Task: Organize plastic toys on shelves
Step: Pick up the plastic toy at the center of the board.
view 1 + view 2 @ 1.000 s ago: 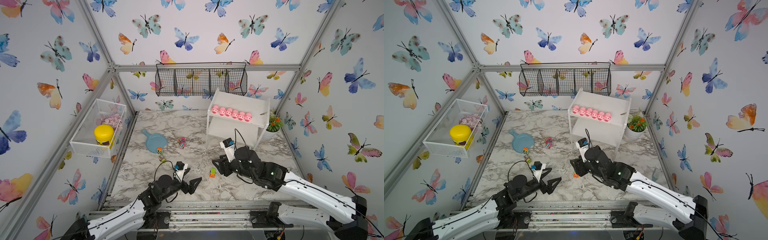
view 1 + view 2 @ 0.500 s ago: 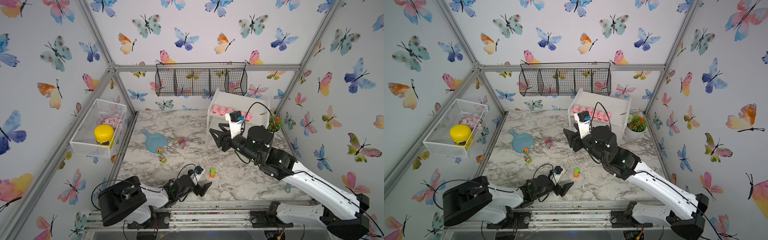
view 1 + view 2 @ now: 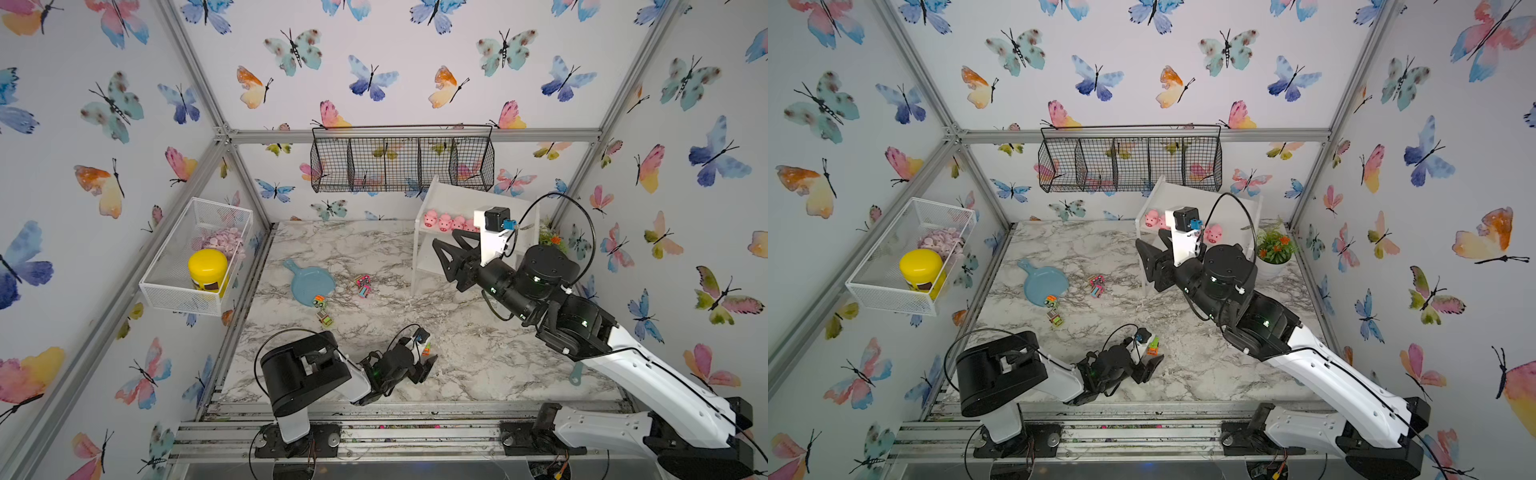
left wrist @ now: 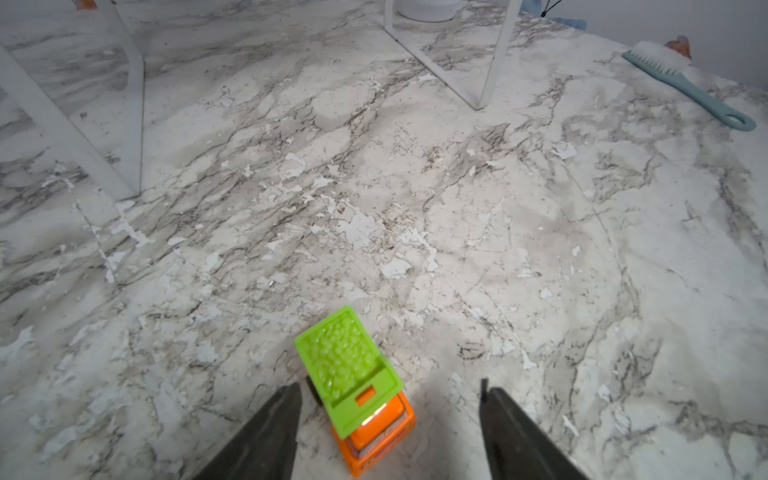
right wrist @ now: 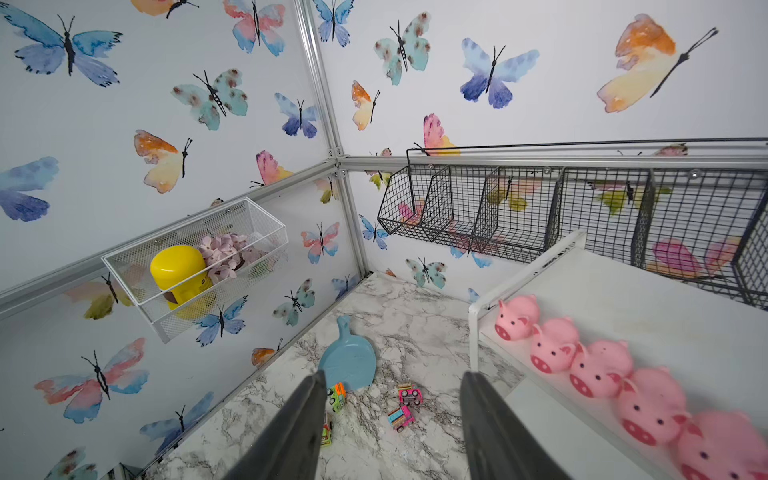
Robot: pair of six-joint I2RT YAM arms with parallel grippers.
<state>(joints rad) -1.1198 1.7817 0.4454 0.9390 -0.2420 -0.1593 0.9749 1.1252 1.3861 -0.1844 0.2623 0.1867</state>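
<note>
1. Left gripper (image 4: 388,384): low over the marble table (image 4: 415,187), near centre. Fingers (image 4: 266,436) are spread, 1 on each side of the orange truck (image 4: 353,374) with the green bed. The truck stands on the table and is not pinched; a clear gap shows at 1 finger.
2. Right gripper (image 5: 393,374): raised at the left end of the white shelf (image 5: 623,291), which stands at the back, just right of centre. Fingers are spread, with nothing between them.
3. Pink pigs (image 5: 598,365): 1 row, side by side, on the top board of the shelf. 5 show in the right wrist view.
4. Other trucks: 2 pink trucks (image 3: 363,284) lie mid-table. 2 small trucks (image 3: 319,301) lie at the near edge of the blue dish (image 3: 309,282), left of centre.
</note>
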